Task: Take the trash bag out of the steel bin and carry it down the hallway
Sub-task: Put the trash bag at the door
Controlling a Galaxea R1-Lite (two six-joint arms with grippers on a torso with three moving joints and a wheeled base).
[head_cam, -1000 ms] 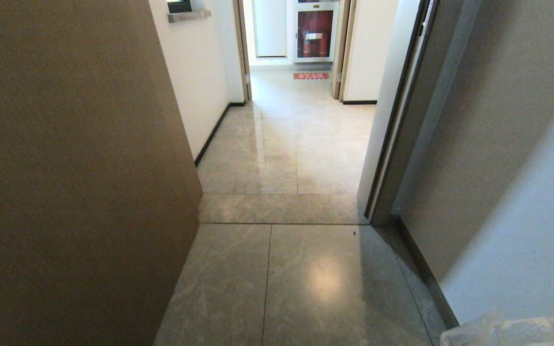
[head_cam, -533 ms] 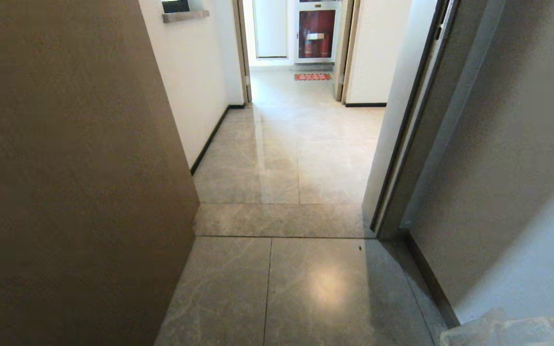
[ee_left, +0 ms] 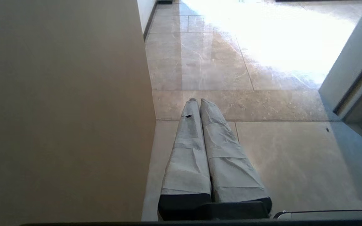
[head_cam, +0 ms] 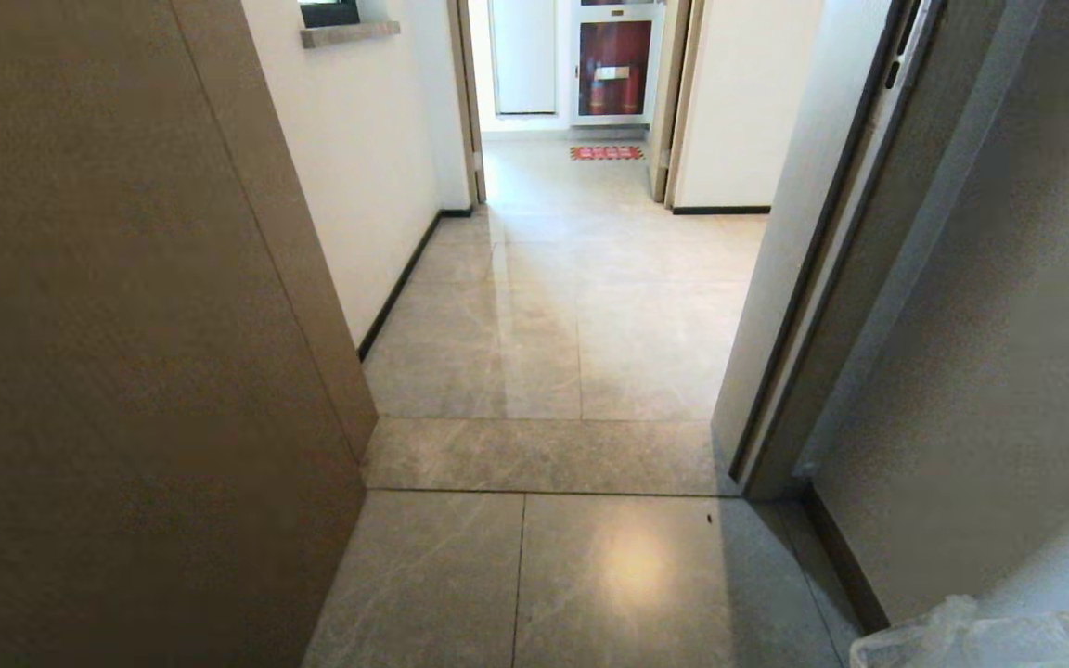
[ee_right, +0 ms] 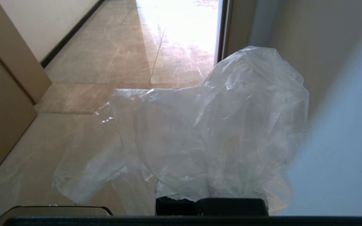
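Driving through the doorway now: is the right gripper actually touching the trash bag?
Touching. The right wrist view shows the trash bag bunched straight out of the right gripper, plastic draped over its fingers, no gap.

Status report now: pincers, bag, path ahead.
Right pincer shut on trash bag. Left pincer shut, empty. Tiled hallway ahead through doorway; brown panel close on the left.

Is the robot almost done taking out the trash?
Partly. The trash bag is already out; no bin is in sight. The right gripper is shut on it, bag draped over its fingers. The left gripper is shut and empty. Still left: through the doorway and along the hallway ahead.
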